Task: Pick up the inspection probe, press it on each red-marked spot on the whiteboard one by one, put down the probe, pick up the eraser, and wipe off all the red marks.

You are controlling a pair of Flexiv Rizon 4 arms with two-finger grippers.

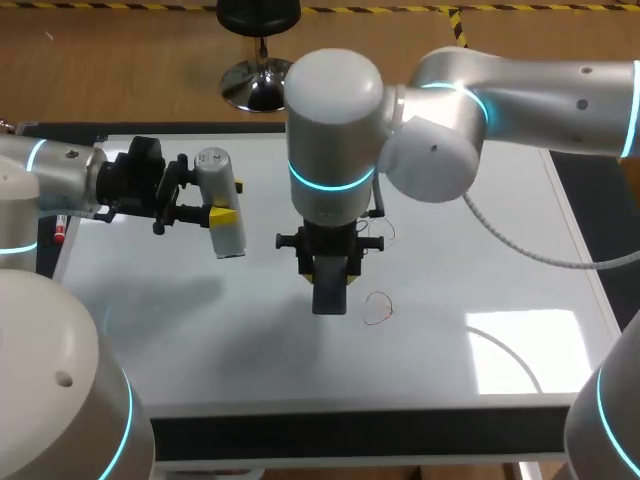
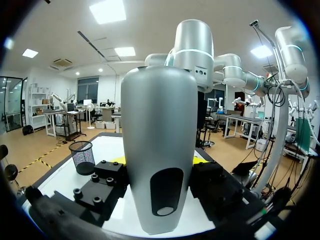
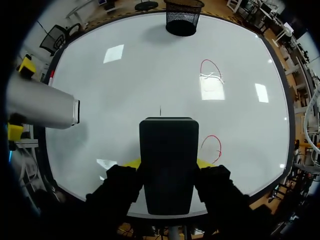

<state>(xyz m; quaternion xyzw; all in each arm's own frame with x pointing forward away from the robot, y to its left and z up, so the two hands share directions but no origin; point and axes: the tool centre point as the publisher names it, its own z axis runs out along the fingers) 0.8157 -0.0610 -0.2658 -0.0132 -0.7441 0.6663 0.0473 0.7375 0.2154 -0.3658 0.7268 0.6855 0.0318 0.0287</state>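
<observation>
A grey cylindrical probe (image 1: 222, 200) hangs over the left part of the whiteboard (image 1: 200, 350), with my left gripper (image 1: 222, 214) shut on it. In the left wrist view the probe (image 2: 159, 125) stands between the fingers of the left gripper (image 2: 159, 162). My right gripper (image 1: 330, 278) is over the board's middle, shut on a black eraser (image 1: 329, 293). In the right wrist view the eraser (image 3: 167, 155) sits between the yellow tips of the right gripper (image 3: 167, 164). One red mark (image 3: 212, 145) lies just beside the eraser, another red mark (image 3: 212, 70) farther ahead. The marks (image 1: 378, 308) (image 1: 382, 232) show right of the eraser.
A black mesh basket (image 3: 182, 17) stands at the board's far edge, ahead of the eraser. A red pen (image 1: 58, 233) lies at the left edge under my left arm. The board's dark frame (image 1: 350, 435) runs along the front.
</observation>
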